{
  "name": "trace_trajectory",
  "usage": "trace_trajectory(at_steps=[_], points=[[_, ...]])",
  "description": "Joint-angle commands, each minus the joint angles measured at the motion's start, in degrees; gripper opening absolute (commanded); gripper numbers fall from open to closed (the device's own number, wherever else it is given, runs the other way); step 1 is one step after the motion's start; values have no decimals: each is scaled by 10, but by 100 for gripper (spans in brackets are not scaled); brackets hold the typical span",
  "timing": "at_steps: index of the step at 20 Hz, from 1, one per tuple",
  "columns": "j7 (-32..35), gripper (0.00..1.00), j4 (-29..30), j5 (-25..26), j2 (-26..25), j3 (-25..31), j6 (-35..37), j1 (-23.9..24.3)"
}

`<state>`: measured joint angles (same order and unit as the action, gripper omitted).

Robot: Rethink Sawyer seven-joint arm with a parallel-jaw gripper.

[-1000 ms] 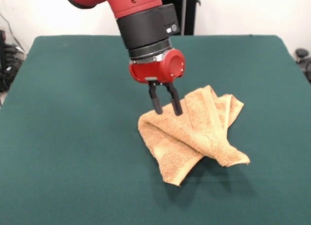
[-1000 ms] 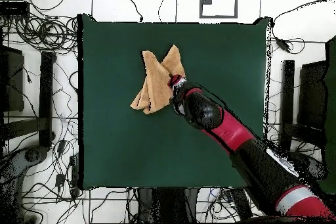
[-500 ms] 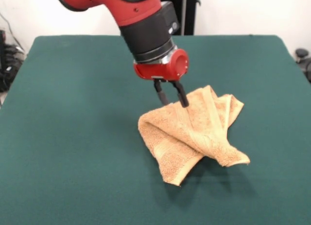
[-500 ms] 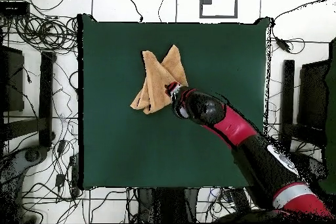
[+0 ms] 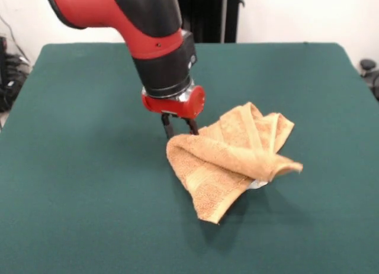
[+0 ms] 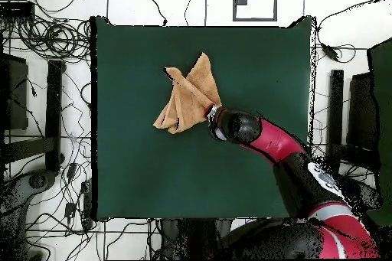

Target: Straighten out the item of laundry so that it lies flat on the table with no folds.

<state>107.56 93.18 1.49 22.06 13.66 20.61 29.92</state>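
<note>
Claw (image 5: 179,128) has dragged towel (image 5: 231,158), small white label (image 5: 256,184) exposed

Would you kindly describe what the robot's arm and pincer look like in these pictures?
The arm is thick and rounded, with glossy red shells alternating with black sections. Its black cylindrical wrist ends in a thin silver ring and a red, rounded end housing. The pincer is two short, slim black fingers. In the overhead view a pale band crosses the arm nearer its base.

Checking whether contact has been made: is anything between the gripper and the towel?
Nothing: in the front view the gripper meets the towel's far edge, with no green table visible between them.
</note>
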Motion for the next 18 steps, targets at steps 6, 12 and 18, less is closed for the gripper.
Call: trace_trajectory(at_steps=[6, 12, 18], points=[[102, 0, -69, 48, -43, -133, -111, -88], [117, 0, -89, 33, -51, -196, -123, -126], [98, 0, -106, 30, -52, -240, -91, -136]])
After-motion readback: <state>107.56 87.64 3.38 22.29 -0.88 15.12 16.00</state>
